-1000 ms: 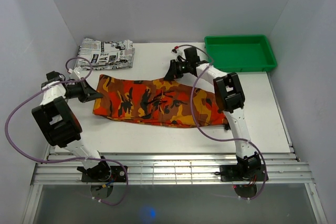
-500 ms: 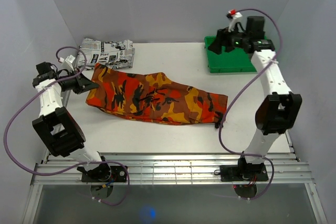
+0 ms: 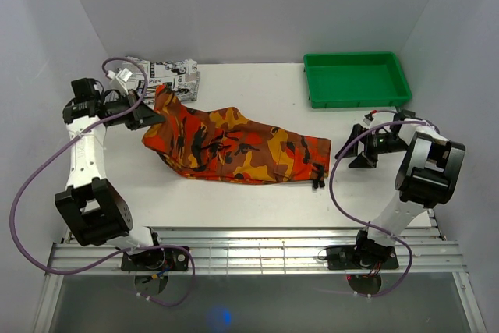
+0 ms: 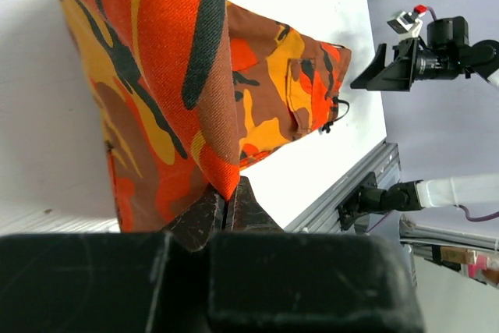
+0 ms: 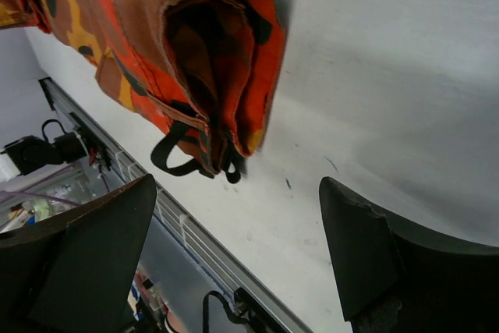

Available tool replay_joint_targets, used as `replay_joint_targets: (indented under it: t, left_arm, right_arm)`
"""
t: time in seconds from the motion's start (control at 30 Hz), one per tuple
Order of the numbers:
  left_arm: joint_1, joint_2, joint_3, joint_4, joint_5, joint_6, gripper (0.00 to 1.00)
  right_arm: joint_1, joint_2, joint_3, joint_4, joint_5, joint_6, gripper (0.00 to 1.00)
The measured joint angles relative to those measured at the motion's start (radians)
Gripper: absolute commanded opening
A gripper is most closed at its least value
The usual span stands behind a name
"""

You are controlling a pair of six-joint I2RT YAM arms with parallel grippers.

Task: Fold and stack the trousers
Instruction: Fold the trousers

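Observation:
The trousers (image 3: 242, 148), camouflage in orange, red, yellow and black, lie folded lengthwise across the middle of the table. My left gripper (image 3: 152, 117) is shut on their left end and holds that end raised off the table. In the left wrist view the jaws (image 4: 226, 202) pinch an orange cloth edge, and the trousers (image 4: 164, 60) hang away from them. My right gripper (image 3: 352, 154) stands open just right of the trousers' right end, touching nothing. In the right wrist view, the trousers' end (image 5: 210, 52) with its black loops (image 5: 187, 163) lies beyond the open fingertips (image 5: 234, 247).
A folded black-and-white newspaper-print garment (image 3: 164, 79) lies at the back left, close behind the raised trouser end. A green tray (image 3: 355, 79) stands at the back right. The metal rail (image 3: 257, 251) runs along the table's near edge.
My right gripper opened, swung from the trousers' far edge past the green tray and came down right of the trousers. My left gripper lifted the left end back and rightward.

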Motion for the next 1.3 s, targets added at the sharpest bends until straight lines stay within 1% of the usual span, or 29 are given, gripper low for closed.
replay_joint_targets:
  t: [0.13,0.27,0.3,0.33,0.37,0.4,0.43,0.5,0.53,0.6,0.63,0.67,0.7,0.73,0.87,1.07,1.3]
  left_arm:
    - [-0.056,0.0,0.0,0.018,-0.019,-0.039,0.0]
    - [-0.081,0.0,0.0,0.037,-0.034,-0.078,0.0]
    - [-0.088,0.0,0.0,0.042,-0.037,-0.089,0.0]
    - [-0.095,0.0,0.0,0.049,-0.042,-0.103,0.0]
    - [-0.102,0.0,0.0,0.053,-0.044,-0.111,0.0]
    - [-0.114,0.0,0.001,0.059,-0.05,-0.125,0.0]
    - [-0.129,0.0,0.005,0.062,-0.058,-0.138,0.0]
    - [-0.167,0.0,0.016,0.073,-0.07,-0.167,0.0]
    - [-0.188,0.0,0.024,0.077,-0.078,-0.182,0.0]
    - [-0.243,0.0,0.04,0.096,-0.095,-0.217,0.0]
    - [-0.277,0.0,0.048,0.11,-0.108,-0.239,0.0]
    - [-0.312,0.0,0.055,0.122,-0.121,-0.257,0.0]
    - [-0.344,0.0,0.061,0.132,-0.136,-0.272,0.0]
    - [-0.372,0.0,0.066,0.14,-0.151,-0.285,0.0]
    - [-0.517,0.02,0.111,0.169,-0.259,-0.348,0.0]
    - [-0.726,0.113,0.174,0.22,-0.423,-0.465,0.0]
    - [-0.895,0.268,0.24,0.282,-0.524,-0.565,0.0]
  right_arm:
    - [0.019,0.014,-0.021,0.063,-0.069,0.024,0.9]
    - [0.052,0.07,-0.023,0.158,-0.09,0.057,0.9]
    - [0.06,0.084,-0.023,0.175,-0.087,0.064,0.92]
    - [0.071,0.104,-0.023,0.195,-0.098,0.081,0.97]
    - [0.08,0.109,-0.023,0.204,-0.11,0.094,0.98]
    - [0.09,0.11,-0.023,0.214,-0.121,0.105,0.91]
    - [0.1,0.11,-0.023,0.229,-0.122,0.111,0.79]
    - [0.117,0.117,-0.026,0.274,-0.116,0.126,0.67]
    - [0.124,0.123,-0.031,0.296,-0.116,0.134,0.58]
    - [0.138,0.131,-0.046,0.331,-0.113,0.148,0.47]
    - [0.143,0.135,-0.055,0.349,-0.111,0.153,0.34]
    - [0.148,0.138,-0.061,0.359,-0.109,0.153,0.28]
    - [0.15,0.14,-0.065,0.367,-0.107,0.154,0.15]
    - [0.153,0.143,-0.071,0.378,-0.105,0.154,0.08]
    - [0.158,0.143,-0.077,0.393,-0.097,0.172,0.08]
    - [0.16,0.141,-0.107,0.439,-0.101,0.203,0.08]
    - [0.161,0.135,-0.122,0.464,-0.112,0.225,0.08]
